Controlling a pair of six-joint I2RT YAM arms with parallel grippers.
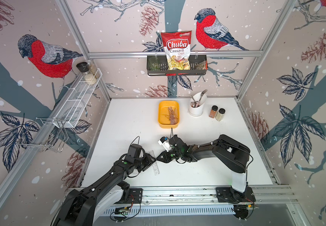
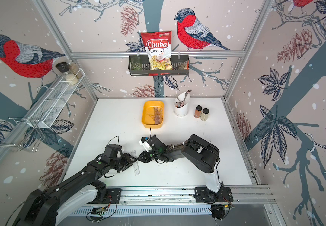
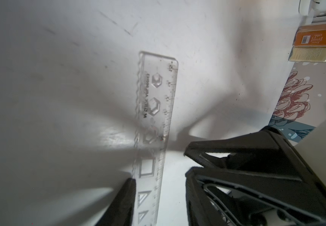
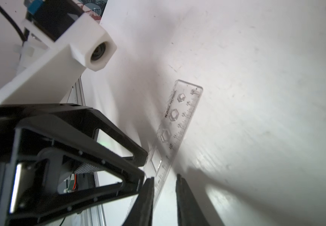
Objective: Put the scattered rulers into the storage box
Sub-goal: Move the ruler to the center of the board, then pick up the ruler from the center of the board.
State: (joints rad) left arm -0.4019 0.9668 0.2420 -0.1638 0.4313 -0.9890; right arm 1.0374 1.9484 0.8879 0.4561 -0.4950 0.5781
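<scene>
Both top views showed the white surface (image 1: pixel 129 121) with two black arms reaching in from the near rail. Left arm (image 1: pixel 107 178) and right arm (image 1: pixel 228 152) bent toward each other, meeting around the middle of the near half. Storage box (image 1: pixel 160 115), yellow-orange, sat toward the far edge, well apart from both arms. Several pinkish rulers (image 1: pixel 172 115) lay in it, overlapping, count unclear. White cutlery cup (image 1: pixel 196 111) stood just beside the box on the right arm's side. Left pincer (image 1: pixel 152 159) and right pincer (image 1: pixel 159 157) pointed tip to tip, nearly touching, over one clear ruler (image 1: pixel 156 168). It lay flat on the surface, running roughly near to far. Two spice jars (image 1: pixel 217 114) stood beyond the cup. Left wrist view: left pincer released, astride the ruler, one of its fingers (image 3: pixel 125 195) at the wavy edge, bare surface showing past the scale edge. Right wrist view: right pincer's fingers (image 4: pixel 183 199) stood a narrow way apart astride the same ruler. A sliver of surface showed between one finger and the ruler's edge, so not clenched on it. Hexagon, square and triangle cut-outs ran along the ruler.
</scene>
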